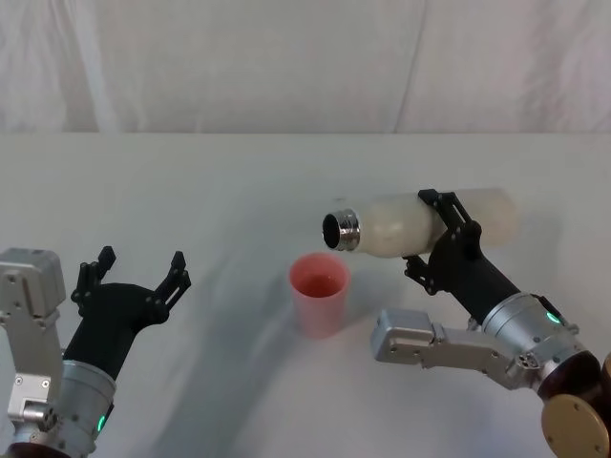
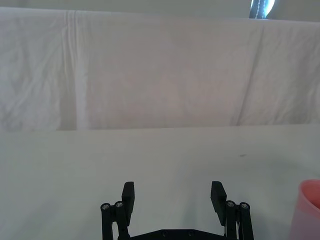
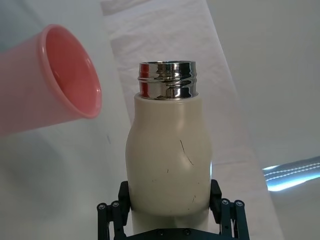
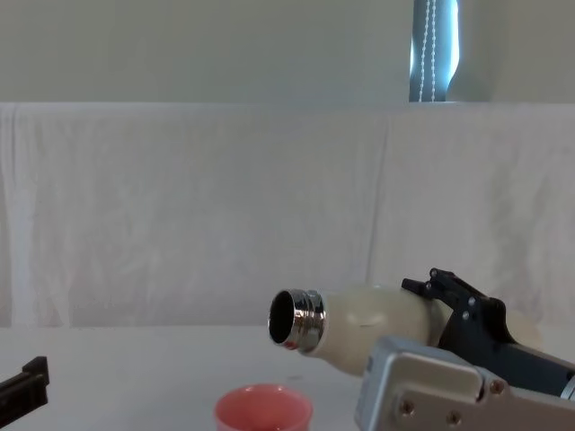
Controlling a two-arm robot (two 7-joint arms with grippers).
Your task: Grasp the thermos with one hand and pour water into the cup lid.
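Gripping the thermos (image 1: pixel 420 222) round its middle, the right gripper (image 1: pixel 441 232) holds it near level, neck above the cup lid (image 1: pixel 319 292) mid-table, set to pour. Near the front-left corner, the left gripper (image 1: pixel 134 271) hangs released.

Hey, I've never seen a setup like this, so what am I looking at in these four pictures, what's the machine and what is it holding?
This is a two-armed robot at a white-covered table, and each arm ends in a black two-fingered clamp called a gripper. One picture looks down from its head, one looks forward from its chest, and one comes from a camera on each wrist.

The right gripper is shut around a cream-white thermos, tipped nearly level with its open steel neck pointing toward the robot's left, above a small pink cup lid standing upright on the table. No water can be seen coming out.

The right wrist picture looks along the thermos toward its neck, with the cup beyond. The left gripper hangs open and empty, off to the left of the cup.
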